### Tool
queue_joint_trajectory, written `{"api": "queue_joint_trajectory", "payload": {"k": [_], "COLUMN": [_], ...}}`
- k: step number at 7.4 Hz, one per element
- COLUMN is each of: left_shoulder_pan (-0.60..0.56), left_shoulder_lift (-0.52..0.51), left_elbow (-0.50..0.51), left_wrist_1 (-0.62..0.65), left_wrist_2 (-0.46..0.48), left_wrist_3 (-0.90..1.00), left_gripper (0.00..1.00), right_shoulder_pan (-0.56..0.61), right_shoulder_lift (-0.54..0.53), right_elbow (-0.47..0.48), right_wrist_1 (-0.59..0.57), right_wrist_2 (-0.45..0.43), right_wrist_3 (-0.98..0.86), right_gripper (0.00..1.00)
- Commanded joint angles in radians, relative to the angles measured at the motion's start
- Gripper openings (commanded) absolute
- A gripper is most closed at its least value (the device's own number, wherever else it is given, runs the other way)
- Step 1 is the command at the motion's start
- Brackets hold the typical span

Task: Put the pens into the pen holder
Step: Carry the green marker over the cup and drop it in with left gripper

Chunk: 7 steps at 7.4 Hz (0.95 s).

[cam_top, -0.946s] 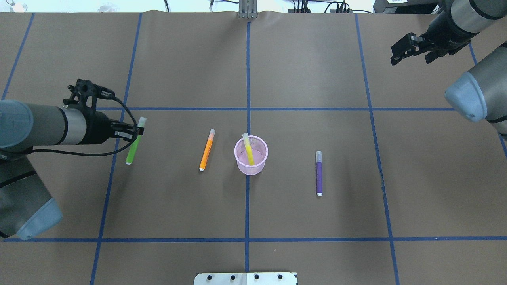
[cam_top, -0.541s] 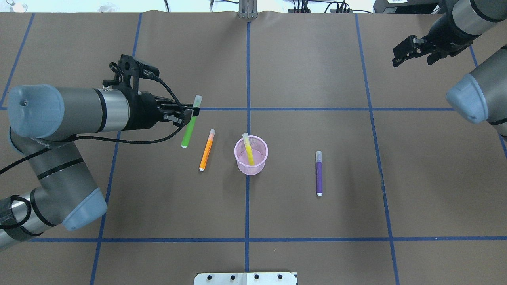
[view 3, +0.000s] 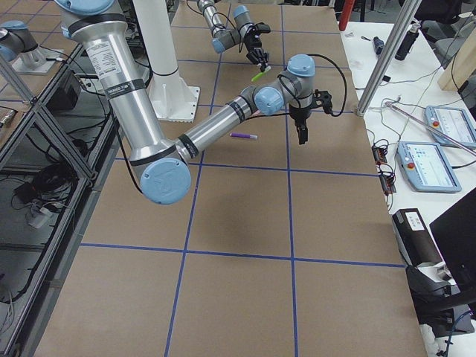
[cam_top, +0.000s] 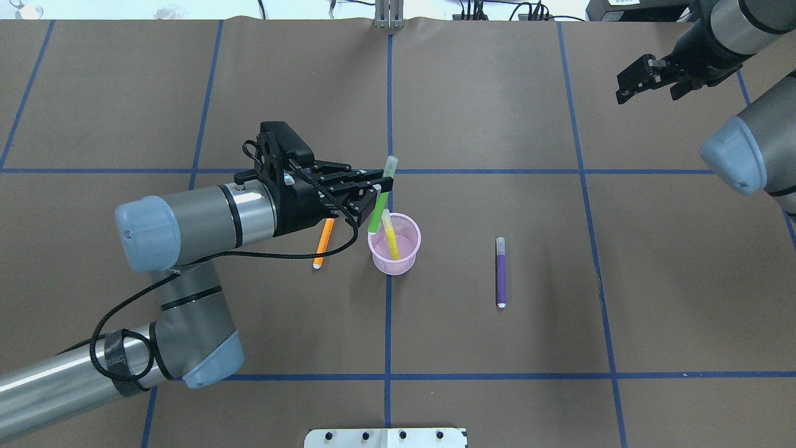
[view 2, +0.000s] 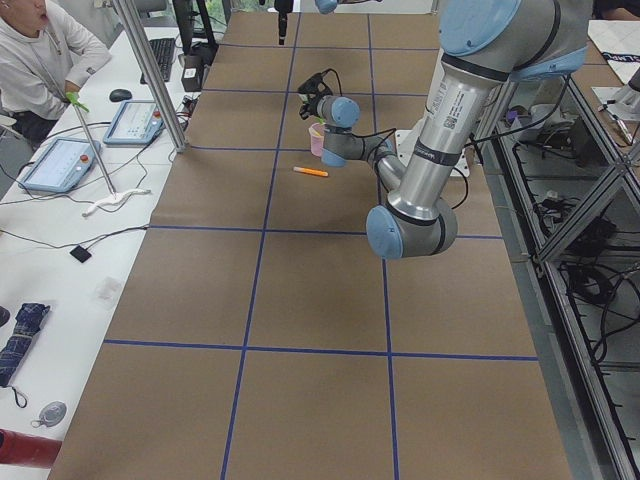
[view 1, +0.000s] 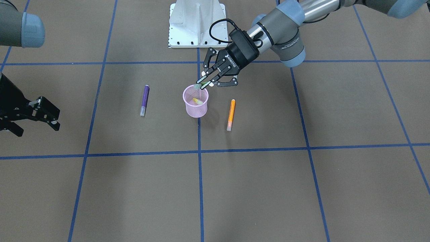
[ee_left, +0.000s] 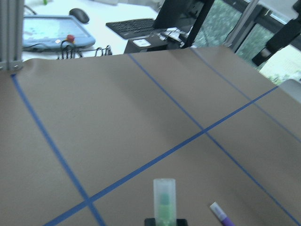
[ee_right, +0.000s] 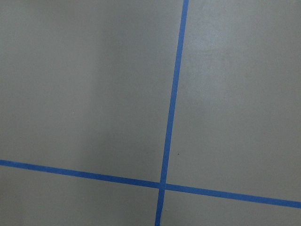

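Observation:
The pink mesh pen holder (cam_top: 398, 264) (view 1: 196, 108) stands at the table's middle with the yellow pen (cam_top: 390, 240) leaning inside it. My left gripper (cam_top: 380, 186) (view 1: 204, 84) is shut on the green pen (cam_top: 377, 214) and holds it tilted, lower end over the cup's near-left rim. Its cap shows in the left wrist view (ee_left: 163, 200). The orange pen (cam_top: 321, 247) (view 1: 230, 112) lies left of the cup, partly under the gripper. The purple pen (cam_top: 500, 274) (view 1: 144, 99) lies to the right. My right gripper (cam_top: 622, 89) (view 1: 56, 118) is open and empty at the far right.
The white robot base plate (cam_top: 385, 437) (view 1: 196, 23) sits at the table's near edge, in front of the cup. Blue tape lines divide the brown table cover. An operator sits at a side desk in the exterior left view.
My left arm has carried the green pen rightwards from the table's left part, past the orange pen, to above the cup. The right gripper has barely moved.

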Motion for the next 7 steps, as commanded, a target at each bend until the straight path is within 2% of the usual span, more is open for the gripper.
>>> {"api": "queue_joint_trajectory", "payload": {"k": [1,5,6,7], "left_shoulder_pan": [0.071,0.096,0.096,0.096], "left_shoulder_lift": [-0.027,-0.037,-0.054,-0.056], "left_elbow": [0.073,0.130,0.145,0.145], "left_wrist_1": [-0.087,-0.134,-0.136,-0.136], "left_wrist_2": [0.092,0.151,0.154,0.154], "left_wrist_3": [0.022,0.022,0.021,0.021], "left_gripper": [0.00,0.02,0.11,0.27], "right_shoulder_pan": [0.000,-0.002,-0.002,-0.002], "right_shoulder_lift": [0.000,0.002,0.002,0.002], "right_elbow": [0.001,0.000,0.000,0.000], "right_wrist_1": [0.000,0.002,0.002,0.002], "right_wrist_2": [0.000,0.000,0.000,0.000], "right_wrist_3": [0.002,0.002,0.002,0.002], "right_gripper": [1.00,1.00,1.00,1.00]}}
